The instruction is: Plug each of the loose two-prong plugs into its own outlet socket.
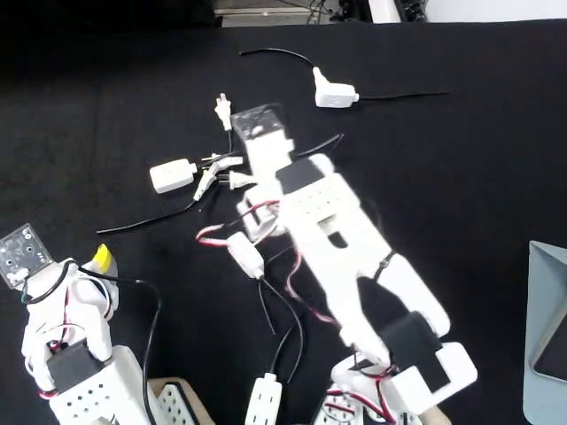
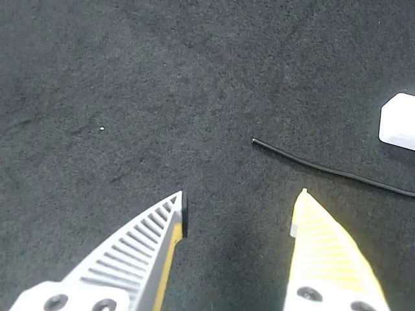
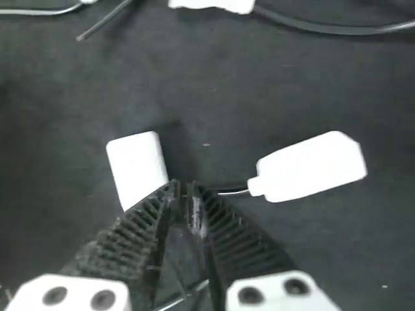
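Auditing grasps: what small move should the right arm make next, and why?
Probably a slight lift: the right gripper looks shut on the cord behind the white plug, and the white block lies close beside, so raising clears room to align.

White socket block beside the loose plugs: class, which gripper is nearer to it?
Right. The right gripper is close beside the white socket block; the left gripper hangs well apart from it.

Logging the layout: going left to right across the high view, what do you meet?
left gripper → white outlet socket → loose two-prong plug → white corded block → grey tray
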Robot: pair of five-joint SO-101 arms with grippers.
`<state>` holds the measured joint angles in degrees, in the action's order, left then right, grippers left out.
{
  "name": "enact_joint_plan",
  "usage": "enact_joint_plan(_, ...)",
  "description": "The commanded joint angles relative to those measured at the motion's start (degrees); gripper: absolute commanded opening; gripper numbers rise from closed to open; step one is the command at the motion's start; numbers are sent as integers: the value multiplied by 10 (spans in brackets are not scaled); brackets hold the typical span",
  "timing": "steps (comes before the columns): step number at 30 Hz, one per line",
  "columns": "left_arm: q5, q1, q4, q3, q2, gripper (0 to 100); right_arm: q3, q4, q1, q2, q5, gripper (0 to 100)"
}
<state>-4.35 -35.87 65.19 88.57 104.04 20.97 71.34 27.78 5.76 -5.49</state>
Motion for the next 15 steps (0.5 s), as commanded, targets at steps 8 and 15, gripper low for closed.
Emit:
enact_joint_plan(8, 0, -3, -11, -4, 2, 274, 100, -120, 69, -42, 13, 12)
enact_joint_plan(15, 0, -4, -11, -4, 2, 274, 89, -119, 214, -44, -49, 12)
